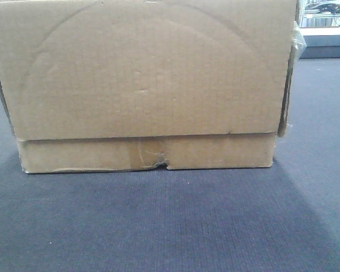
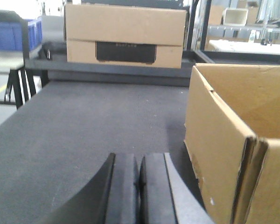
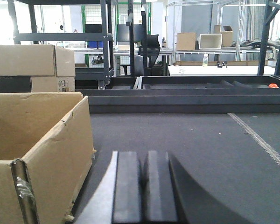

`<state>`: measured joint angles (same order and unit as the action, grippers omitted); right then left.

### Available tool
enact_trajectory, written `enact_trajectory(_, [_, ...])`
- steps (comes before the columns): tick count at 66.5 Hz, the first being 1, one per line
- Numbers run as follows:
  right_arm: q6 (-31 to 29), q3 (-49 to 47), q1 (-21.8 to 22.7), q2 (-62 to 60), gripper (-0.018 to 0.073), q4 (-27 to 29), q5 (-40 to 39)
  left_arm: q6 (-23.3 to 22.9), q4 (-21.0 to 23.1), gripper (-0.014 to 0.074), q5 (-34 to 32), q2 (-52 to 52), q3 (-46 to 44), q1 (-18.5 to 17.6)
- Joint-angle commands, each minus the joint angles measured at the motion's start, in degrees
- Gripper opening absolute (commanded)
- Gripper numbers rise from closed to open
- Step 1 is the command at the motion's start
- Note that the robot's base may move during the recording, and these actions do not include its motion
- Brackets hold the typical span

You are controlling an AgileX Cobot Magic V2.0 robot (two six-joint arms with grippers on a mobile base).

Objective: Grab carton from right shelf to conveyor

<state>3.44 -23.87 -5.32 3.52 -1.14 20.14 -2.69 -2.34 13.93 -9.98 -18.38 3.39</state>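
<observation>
Front view: the carton (image 1: 141, 85) sits flat on the conveyor (image 1: 170, 221), torn taped bottom edge facing near. Left wrist view: the left pincer (image 2: 140, 186), pads pressed together, hovers left of the open carton (image 2: 233, 140); a second box (image 2: 126, 35) stands far. Right wrist view: the right pincer (image 3: 143, 191), pressed together, lies right of the carton (image 3: 37, 140).

A second cardboard box (image 2: 125, 35), blue bins (image 2: 9, 35), an office chair (image 3: 150, 51).
</observation>
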Motion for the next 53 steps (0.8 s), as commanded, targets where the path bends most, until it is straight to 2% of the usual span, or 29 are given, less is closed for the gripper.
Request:
enact_trajectory(1, [-0.27,0.04,0.26,-0.24,-0.0069,-0.72,-1.11,2.16,0.93,-0.0003,-3.44,4.79,4.54,0.15])
enact_trajectory(8, [-0.27,0.04,0.26,-0.24,-0.0069,-0.72,-1.11,2.16,0.93,-0.0003,-6.16,9.98,10.95,0.15])
enact_trajectory(16, [-0.27,0.04,0.26,-0.24,-0.0069,-0.72,-1.11,2.16,0.93,-0.0003,-11.18,9.98,17.71,0.15])
enact_trajectory(21, [-0.27,0.04,0.26,-0.24,-0.0069,-0.72,-1.23,2.16,0.93,-0.0003,-13.93,9.98,18.38,0.15])
enact_trajectory(23, [-0.27,0.04,0.26,-0.24,-0.0069,-0.72,-1.33,2.16,0.93,-0.0003,-11.56,9.98,18.38,0.15])
enact_trajectory(53, [-0.27,0.04,0.26,-0.24,-0.0069,-0.72,-1.33,2.16,0.93,-0.0003,-11.96,9.98,18.38,0.15])
